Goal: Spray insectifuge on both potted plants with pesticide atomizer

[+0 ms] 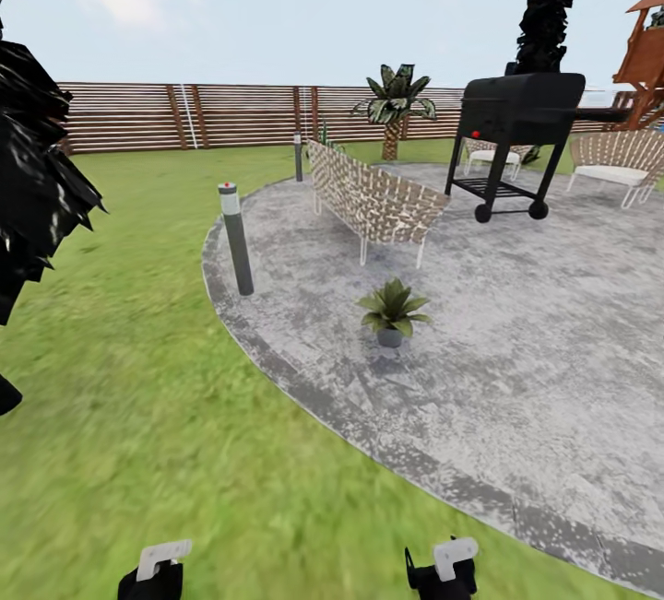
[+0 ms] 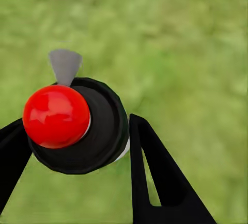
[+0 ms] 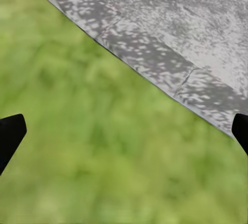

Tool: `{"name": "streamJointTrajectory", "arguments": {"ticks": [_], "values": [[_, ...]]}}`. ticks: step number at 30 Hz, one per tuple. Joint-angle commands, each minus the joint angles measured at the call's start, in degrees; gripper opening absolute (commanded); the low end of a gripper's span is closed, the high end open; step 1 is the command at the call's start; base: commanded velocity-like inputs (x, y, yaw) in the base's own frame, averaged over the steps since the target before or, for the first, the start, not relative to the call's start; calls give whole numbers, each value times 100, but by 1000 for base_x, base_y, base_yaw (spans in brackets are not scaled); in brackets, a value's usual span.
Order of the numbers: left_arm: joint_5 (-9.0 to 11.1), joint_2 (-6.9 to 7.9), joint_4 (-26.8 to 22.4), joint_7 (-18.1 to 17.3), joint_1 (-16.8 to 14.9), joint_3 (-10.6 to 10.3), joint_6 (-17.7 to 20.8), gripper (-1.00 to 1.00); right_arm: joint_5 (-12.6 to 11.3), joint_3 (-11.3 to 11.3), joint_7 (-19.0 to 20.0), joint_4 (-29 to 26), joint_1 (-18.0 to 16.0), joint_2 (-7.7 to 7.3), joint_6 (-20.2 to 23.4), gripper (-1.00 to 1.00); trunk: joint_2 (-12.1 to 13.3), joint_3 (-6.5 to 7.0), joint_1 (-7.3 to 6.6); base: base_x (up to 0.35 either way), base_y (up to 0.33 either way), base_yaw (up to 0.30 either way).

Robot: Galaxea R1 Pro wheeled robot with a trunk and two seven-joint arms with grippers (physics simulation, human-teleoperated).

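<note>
Gripping the pesticide atomizer [image 2: 77, 126], left end effector [image 2: 77, 146] above lawn [image 2: 196, 53]

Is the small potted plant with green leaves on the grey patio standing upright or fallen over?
Upright. The small potted plant stands on its grey pot on the round grey paved patio, leaves spreading evenly upward.

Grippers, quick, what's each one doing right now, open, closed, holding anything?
Left gripper: closed on a round black object with a red cap, over grass.
Right gripper: open, holding nothing, above the lawn by the patio edge.
</note>
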Motion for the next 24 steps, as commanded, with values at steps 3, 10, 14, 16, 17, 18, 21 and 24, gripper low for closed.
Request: {"name": "streamJointTrajectory", "arguments": {"ticks": [3,10,14,16,17,18,21,24], "values": [[18,-1,5,-12,-3,27,-16,-100,29,40,-52,6,-4,0,-4,100,-2,-5,2,323,115,-124],[18,-1,5,-12,-3,27,-17,-100,29,40,-51,6,-4,0,-4,100,-2,-5,2,322,150,-250],[18,-1,5,-12,-3,27,-15,-100,29,40,-51,6,-4,0,-4,100,-2,-5,2,305,200,-265],[18,-1,5,-12,-3,27,-17,-100,29,40,-51,6,-4,0,-4,100,-2,-5,2,295,215,-265],[18,-1,5,-12,-3,27,-17,-100,29,40,-51,6,-4,0,-4,100,-2,-5,2,293,218,-265],[18,-1,5,-12,-3,27,-17,-100,29,40,-51,6,-4,0,-4,100,-2,-5,2,293,219,-265],[18,-1,5,-12,-3,27,-16,-100,29,40,-51,6,-4,0,-4,100,-2,-5,2,292,219,-265],[18,-1,5,-12,-3,27,-14,-100,29,40,-51,6,-4,0,-4,100,-2,-5,2,292,220,-265]]}}
